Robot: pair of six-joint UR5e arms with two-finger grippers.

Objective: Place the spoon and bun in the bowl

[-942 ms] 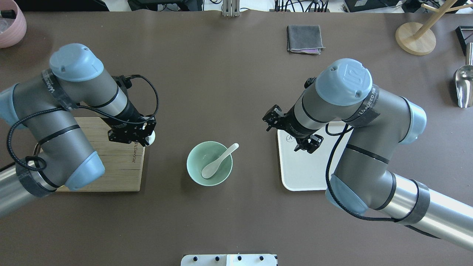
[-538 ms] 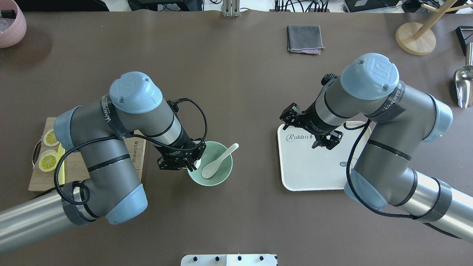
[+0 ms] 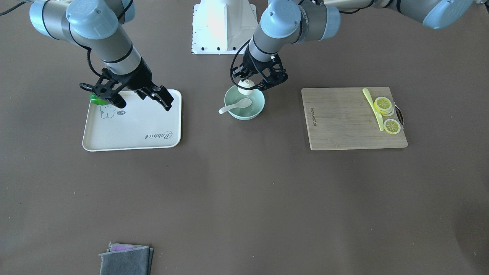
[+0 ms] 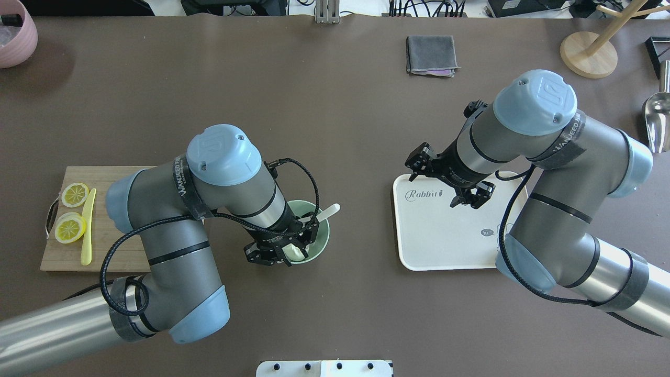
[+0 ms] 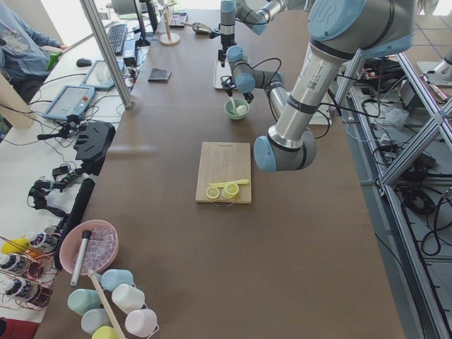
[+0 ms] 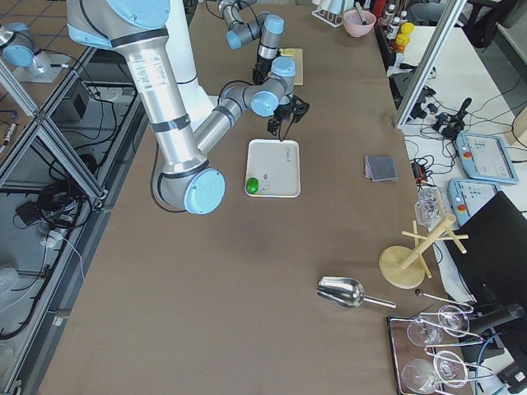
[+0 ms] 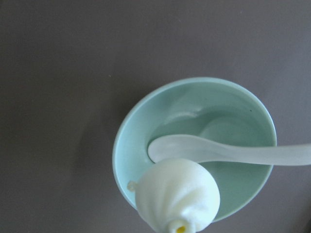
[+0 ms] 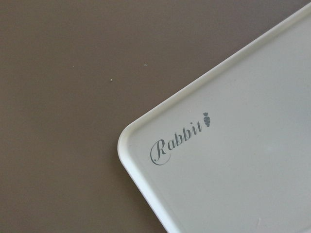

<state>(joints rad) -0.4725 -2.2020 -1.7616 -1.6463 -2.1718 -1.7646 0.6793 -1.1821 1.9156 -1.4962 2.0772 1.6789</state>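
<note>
The pale mint-green bowl [image 4: 322, 235] stands at the table's middle, also seen from the front [image 3: 260, 105] and in the left wrist view [image 7: 141, 126]. The white spoon [image 3: 235, 105] lies in it, handle over the rim [image 4: 328, 211] [image 7: 223, 151]. My left gripper [image 3: 253, 86] [image 4: 287, 252] is opening around the white pleated bun [image 3: 245, 86] [image 7: 177, 195] just above the bowl's near rim. My right gripper [image 3: 143, 104] [image 4: 467, 201] is open and empty above the cream tray [image 3: 133, 133] [image 4: 439, 246] [image 8: 233, 170].
A wooden cutting board [image 3: 344, 122] with lemon slices [image 3: 383, 105] and a yellow-green knife [image 3: 372, 103] lies on my left. A small green object [image 3: 95, 100] sits on the tray's edge. A grey cloth [image 4: 432, 55], pink bowl [image 4: 15, 31], wooden stand [image 4: 589, 52] and metal scoop [image 4: 657, 120] line the far side.
My left gripper has carried the bun from the cutting board's edge to above the bowl. My right arm has drawn back to the right over the tray.
</note>
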